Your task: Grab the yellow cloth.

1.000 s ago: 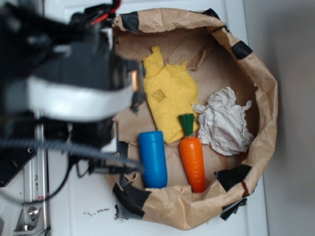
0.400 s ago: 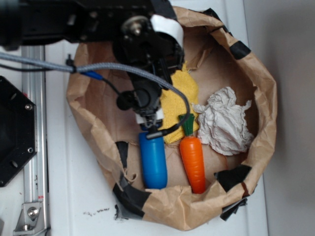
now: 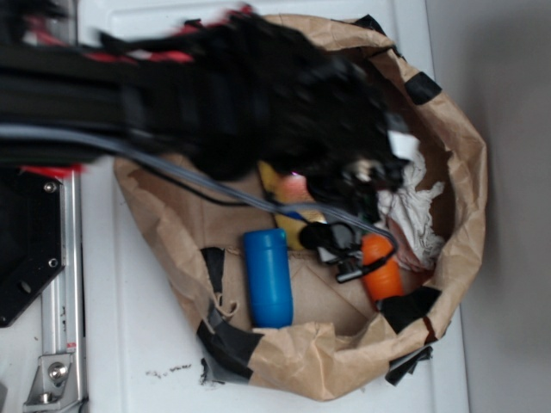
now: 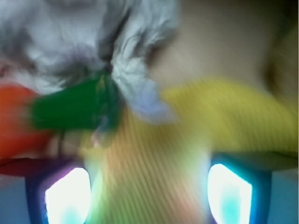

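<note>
The step in hand looks like the approach to the grasp: the arm [image 3: 215,95] reaches across the paper bag [image 3: 465,155] from its left edge, a dark blurred mass that hides most of the floor of the bag, and the gripper [image 4: 149,186] hangs low over the yellow cloth [image 4: 187,135]. In the wrist view the two fingertips [image 4: 67,196] stand spread wide at the lower corners of the frame with yellow ribbed fabric filling the gap between them, so the jaws are open and nothing is pinched yet. The cloth lies near the middle of the bag floor; in the exterior view only a sliver of it [image 3: 288,194] shows under the arm. Just beyond it sit the carrot [image 3: 381,271], its green top [image 4: 70,109] touching or just over the cloth edge, and the white crumpled wad [image 4: 70,42] toward the bag's right wall; the blue cylinder [image 3: 268,277] lies nearer the lower edge. Both views are smeared, so how close the tips are to the fabric is hard to tell. The next move probably calls for a short descent onto the cloth and a close, clear of the carrot top.
</note>
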### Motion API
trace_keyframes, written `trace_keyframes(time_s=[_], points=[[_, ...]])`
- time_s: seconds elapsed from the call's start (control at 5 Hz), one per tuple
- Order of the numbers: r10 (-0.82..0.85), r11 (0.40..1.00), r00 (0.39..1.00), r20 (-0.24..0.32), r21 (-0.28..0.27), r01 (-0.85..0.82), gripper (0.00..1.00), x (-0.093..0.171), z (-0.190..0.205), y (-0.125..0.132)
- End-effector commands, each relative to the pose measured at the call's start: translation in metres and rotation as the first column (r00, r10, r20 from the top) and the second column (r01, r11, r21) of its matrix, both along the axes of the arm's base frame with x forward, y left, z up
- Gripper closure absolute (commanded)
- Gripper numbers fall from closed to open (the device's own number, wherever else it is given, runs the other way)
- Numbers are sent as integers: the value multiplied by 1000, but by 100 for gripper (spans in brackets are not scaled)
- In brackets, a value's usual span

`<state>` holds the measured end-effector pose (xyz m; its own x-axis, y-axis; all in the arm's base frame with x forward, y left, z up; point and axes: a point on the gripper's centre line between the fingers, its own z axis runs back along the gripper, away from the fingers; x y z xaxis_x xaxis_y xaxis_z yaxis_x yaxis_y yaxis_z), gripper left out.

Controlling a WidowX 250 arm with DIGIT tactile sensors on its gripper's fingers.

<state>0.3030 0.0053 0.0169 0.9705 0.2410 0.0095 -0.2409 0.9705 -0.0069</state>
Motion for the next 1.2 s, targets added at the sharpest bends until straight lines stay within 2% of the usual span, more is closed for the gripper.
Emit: trace_keyframes(time_s=[0.0,0.2,0.4,0.6,0.8,1.0], points=[[-121,993,992,-29,-5,120,0,-6,-32,-24],[-90,995,996,10,-37,90,100,-12,-22,-15],[-65,995,997,32,-72,68,100,-19,-8,-4],[-54,995,997,51,-79,58,100,-29,0,3],[-52,996,997,57,-73,56,100,-37,3,6],[-117,992,991,71,-43,120,100,-43,20,7]])
